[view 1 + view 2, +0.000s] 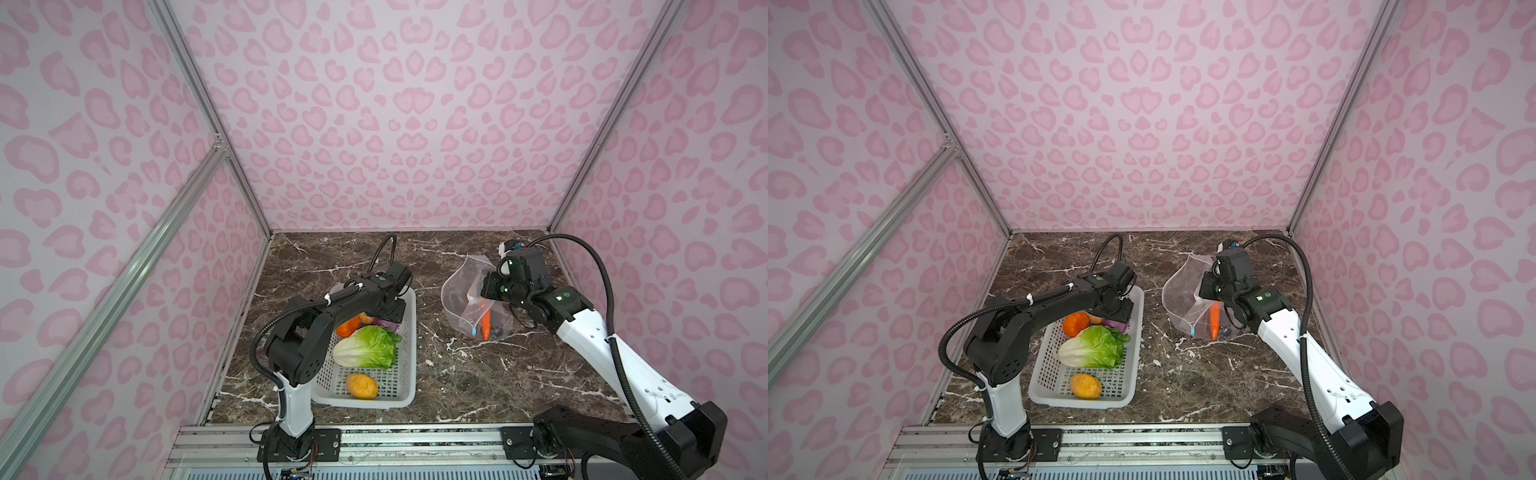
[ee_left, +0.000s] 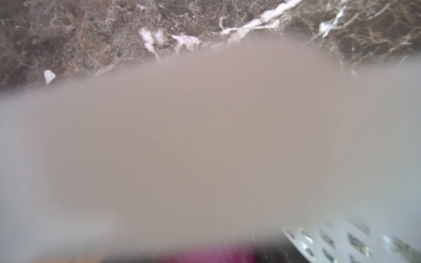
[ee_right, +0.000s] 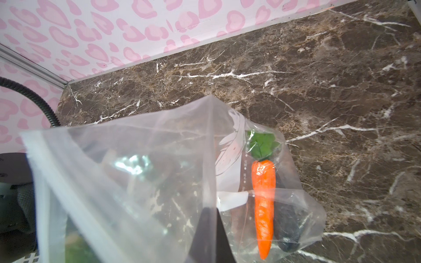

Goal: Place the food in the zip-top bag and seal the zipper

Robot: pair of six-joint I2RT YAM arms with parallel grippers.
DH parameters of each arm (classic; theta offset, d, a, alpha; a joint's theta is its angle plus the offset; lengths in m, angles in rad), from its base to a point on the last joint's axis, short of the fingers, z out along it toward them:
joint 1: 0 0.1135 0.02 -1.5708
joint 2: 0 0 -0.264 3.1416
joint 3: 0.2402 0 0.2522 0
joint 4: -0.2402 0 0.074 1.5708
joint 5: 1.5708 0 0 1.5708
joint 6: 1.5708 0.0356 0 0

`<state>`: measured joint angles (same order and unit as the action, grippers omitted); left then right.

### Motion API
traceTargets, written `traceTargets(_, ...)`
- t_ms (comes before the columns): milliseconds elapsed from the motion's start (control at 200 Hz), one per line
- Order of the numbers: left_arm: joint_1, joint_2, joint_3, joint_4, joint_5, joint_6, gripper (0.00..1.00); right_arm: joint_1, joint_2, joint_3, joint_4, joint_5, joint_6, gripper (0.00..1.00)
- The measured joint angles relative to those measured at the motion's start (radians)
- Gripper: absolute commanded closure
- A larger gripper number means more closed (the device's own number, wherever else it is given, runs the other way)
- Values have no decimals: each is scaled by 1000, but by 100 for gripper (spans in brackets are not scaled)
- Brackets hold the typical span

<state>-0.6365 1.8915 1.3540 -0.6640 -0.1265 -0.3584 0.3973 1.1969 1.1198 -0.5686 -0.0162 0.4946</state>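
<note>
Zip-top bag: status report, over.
Right gripper shut on zip-top bag edge, mouth open. Left gripper low over purple onion in basket, fingers hidden. Carrot, dark piece bagged; lettuce, rounds in basket. Nothing between basket and bag.

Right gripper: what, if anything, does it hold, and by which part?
The zip-top bag, pinched by the right gripper at the plastic wall near its open mouth.

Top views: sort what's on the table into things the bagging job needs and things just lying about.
Job: bag, its blue slider, carrot and dark eggplant already inside; lettuce, orange round, yellow round and purple onion in the basket.
Lying about: the basket itself, only a holder; the marble table.
</note>
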Motion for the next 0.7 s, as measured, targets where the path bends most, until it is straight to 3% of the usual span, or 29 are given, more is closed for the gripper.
traceTargets(60,0,-23,0,1,0,-2,38,0,0,0,1,0,0,100)
traceTargets(160,0,-54,0,8,-2,-12,27,0,0,0,2,0,7,100)
traceTargets(260,0,-75,0,8,-6,-20,23,1,0,0,2,0,7,100)
traceTargets(705,-10,-143,-111,8,3,-54,20,5,2,-3,8,-3,10,100)
